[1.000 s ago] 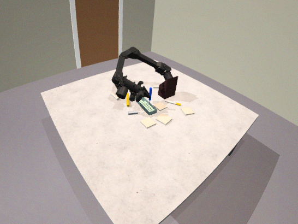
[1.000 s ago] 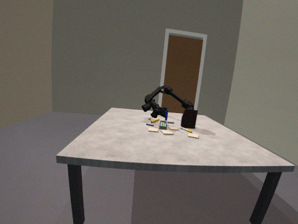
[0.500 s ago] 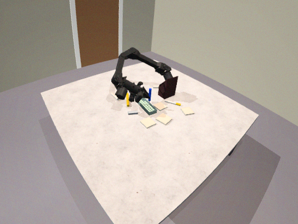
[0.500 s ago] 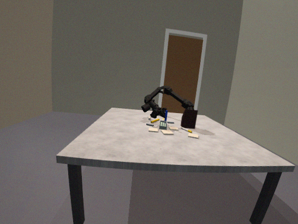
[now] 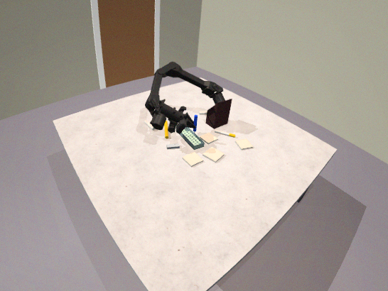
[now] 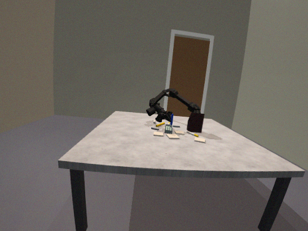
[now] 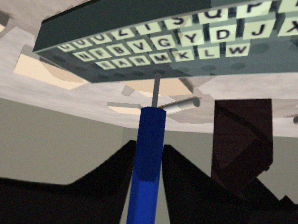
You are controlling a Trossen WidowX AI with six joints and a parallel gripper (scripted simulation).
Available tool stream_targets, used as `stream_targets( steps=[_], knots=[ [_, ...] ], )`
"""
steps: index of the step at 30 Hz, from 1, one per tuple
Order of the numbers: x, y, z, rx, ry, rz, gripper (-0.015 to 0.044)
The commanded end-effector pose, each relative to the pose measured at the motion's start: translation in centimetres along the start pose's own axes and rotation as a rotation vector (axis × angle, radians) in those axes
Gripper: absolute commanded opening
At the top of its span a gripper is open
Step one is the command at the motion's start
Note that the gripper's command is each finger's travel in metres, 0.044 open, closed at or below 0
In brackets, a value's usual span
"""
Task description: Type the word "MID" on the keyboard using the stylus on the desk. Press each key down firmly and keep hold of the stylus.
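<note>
The keyboard (image 5: 192,138) (image 6: 168,129) (image 7: 62,30) is dark teal with pale lettered keys. It fills the top of the wrist view. My gripper (image 5: 194,125) (image 6: 171,116) (image 7: 149,148) is shut on the blue stylus (image 5: 195,123) (image 6: 172,119) (image 7: 146,170), low beside the keyboard. The stylus stands roughly upright in the top and exterior views. Its thin grey tip (image 7: 156,90) ends at the keyboard's edge, just below the M key (image 7: 160,57) in the wrist view. The I and D (image 7: 223,34) keys are in rows farther in. I cannot tell whether the tip touches anything.
Pale square pads (image 5: 192,159) (image 5: 213,155) (image 5: 244,143) lie around the keyboard. A yellow marker (image 5: 166,130) (image 6: 160,124) and a small grey block (image 5: 173,146) lie to its left. A white-and-yellow pen (image 5: 232,135) lies to the right, near the dark upright block (image 5: 222,113) (image 6: 196,122) (image 7: 243,130).
</note>
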State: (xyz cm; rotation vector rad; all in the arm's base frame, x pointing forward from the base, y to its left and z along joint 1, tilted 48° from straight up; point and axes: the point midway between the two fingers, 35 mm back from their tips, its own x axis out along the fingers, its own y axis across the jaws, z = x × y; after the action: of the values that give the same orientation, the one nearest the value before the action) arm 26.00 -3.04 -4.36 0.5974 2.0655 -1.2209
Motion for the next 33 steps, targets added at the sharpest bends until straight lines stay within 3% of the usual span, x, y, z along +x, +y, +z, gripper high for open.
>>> stream_targets(
  steps=[1,33],
  knots=[
    [0.0,0.0,0.1,-0.003,-0.005,0.000,0.0081],
    [0.8,0.0,1.4,-0.003,-0.005,0.000,0.0081]
  ],
)
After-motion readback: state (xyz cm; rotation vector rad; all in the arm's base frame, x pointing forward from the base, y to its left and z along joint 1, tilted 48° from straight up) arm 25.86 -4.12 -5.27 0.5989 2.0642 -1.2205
